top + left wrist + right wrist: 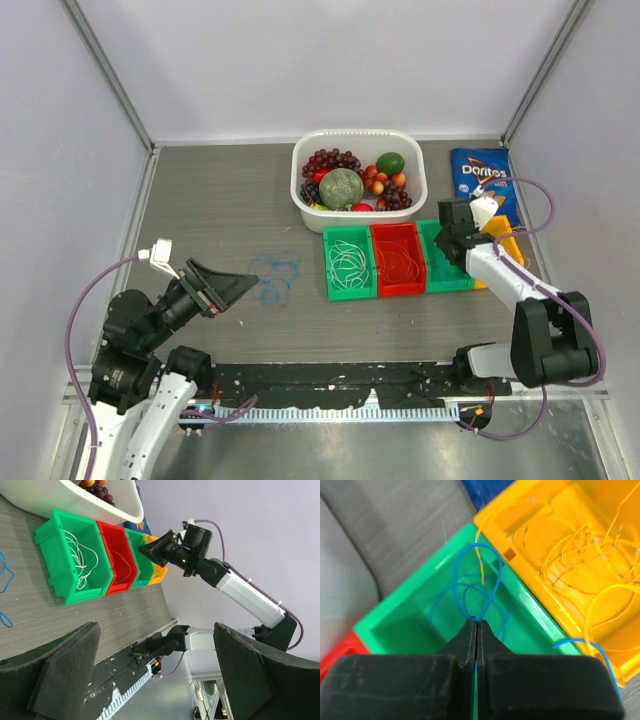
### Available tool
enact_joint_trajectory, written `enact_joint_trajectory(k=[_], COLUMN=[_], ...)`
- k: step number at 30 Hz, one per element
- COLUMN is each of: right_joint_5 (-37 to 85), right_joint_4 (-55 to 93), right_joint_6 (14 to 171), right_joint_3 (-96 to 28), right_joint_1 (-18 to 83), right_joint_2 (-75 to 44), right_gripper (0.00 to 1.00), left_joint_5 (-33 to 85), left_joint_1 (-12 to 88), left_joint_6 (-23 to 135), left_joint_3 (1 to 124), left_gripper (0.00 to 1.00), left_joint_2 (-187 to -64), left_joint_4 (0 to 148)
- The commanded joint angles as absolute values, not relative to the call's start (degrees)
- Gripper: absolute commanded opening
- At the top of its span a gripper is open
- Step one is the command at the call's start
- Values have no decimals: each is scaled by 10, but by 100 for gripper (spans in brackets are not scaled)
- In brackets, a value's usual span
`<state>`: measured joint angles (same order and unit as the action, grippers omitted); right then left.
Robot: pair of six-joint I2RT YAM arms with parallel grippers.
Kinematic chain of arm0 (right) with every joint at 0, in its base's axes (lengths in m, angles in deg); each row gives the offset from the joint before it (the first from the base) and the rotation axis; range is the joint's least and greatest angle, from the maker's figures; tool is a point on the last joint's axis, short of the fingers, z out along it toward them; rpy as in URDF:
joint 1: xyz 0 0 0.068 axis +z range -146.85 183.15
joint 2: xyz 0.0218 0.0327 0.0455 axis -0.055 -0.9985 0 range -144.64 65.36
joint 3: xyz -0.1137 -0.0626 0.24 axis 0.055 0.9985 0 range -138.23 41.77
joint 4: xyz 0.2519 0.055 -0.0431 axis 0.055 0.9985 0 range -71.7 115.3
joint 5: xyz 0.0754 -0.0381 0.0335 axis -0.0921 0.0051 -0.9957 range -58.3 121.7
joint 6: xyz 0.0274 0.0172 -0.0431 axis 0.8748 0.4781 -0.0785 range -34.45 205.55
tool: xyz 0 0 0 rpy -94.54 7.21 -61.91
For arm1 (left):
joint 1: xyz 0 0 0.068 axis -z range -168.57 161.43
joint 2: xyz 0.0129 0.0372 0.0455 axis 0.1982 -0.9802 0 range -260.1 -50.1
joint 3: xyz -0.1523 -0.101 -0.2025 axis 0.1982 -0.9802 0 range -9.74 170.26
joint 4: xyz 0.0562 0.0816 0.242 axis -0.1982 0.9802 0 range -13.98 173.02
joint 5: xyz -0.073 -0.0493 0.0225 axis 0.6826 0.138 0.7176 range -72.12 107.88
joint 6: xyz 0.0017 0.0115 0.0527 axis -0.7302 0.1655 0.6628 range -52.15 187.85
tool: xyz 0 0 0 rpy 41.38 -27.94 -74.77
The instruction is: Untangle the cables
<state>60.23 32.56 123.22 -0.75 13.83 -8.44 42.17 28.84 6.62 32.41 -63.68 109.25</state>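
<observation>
My right gripper (476,621) is shut on a thin blue cable (470,592) whose loops hang in the right green bin (405,615); in the top view it (447,250) sits over that bin (447,275). Yellow cables (580,555) fill the yellow bin (530,510), and one yellow strand (480,565) droops into the green bin. White cables (349,260) lie in the left green bin, orange ones (400,262) in the red bin. Another blue cable (275,275) lies loose on the table. My left gripper (235,285) is open and empty beside it, above the table.
A white basket (300,195) of fruit stands behind the bins, and a blue Doritos bag (482,175) lies at the back right. The four bins stand in one row at centre right. The left wrist view shows the right arm (235,585) beyond the bins (55,545).
</observation>
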Motion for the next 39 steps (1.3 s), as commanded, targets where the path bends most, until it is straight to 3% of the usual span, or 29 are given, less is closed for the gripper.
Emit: enact_joint_trajectory(k=[1,3,8,15,20,25,32,39], right_joint_5=[540,547,546,599,653,613,621,631], right_joint_4=[360,383,400,500,522,503,486,469], right_joint_6=[1216,1203,1182,1196,1219,1236,1245,1238], right_joint_3=[-37,-42,-38,-60,-34,5,30,51], right_joint_1=[130,130,130,130,116,68,62,59], right_joint_2=[-139,-148,-83,14,76,87,53,48], right_gripper=[1,9,46,74,74,60,56,40], left_joint_5=[439,442,446,456,465,468,468,469], left_joint_1=[289,290,289,289,289,289,289,289], left_joint_6=[60,56,54,43,44,48,48,47], left_joint_3=[317,315,308,292,288,289,286,281], left_gripper=[99,100,100,100,100,100,100,100], left_joint_2=[-632,-634,-631,-636,-643,-644,-642,-646], left_joint_4=[1077,1075,1068,1039,1033,1033,1036,1031])
